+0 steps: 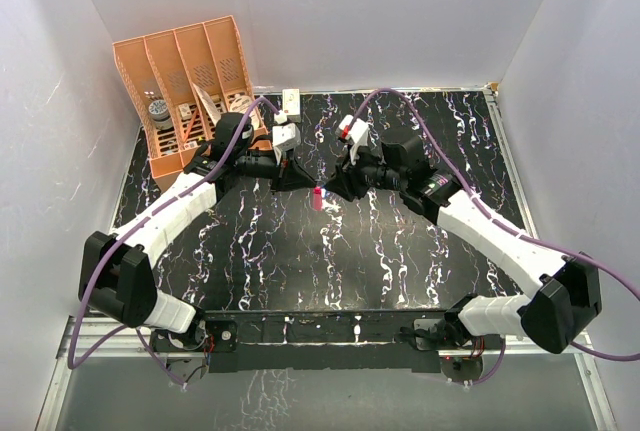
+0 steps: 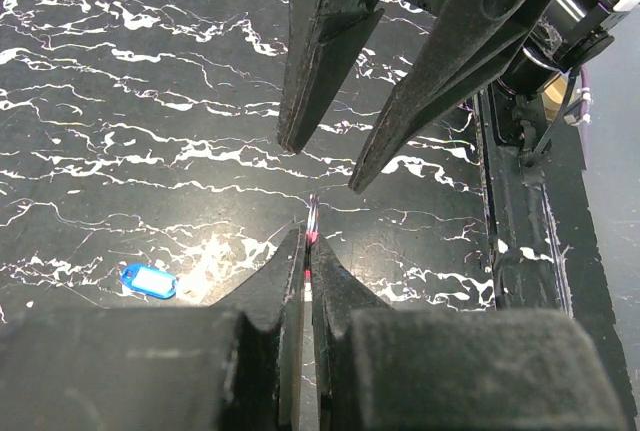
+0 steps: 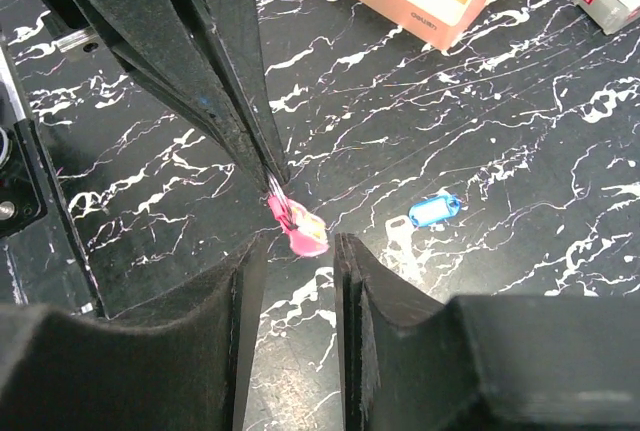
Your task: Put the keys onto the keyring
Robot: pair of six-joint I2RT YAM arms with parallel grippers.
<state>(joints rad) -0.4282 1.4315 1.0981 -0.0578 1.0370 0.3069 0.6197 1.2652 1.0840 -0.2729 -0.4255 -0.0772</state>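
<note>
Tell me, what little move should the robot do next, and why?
Probably the right gripper should move to the pink tag held by the left gripper and close on it. The left gripper is shut on the thin red-pink keyring, while the right gripper is partly open and closing around it, and the key is not on the ring.
</note>
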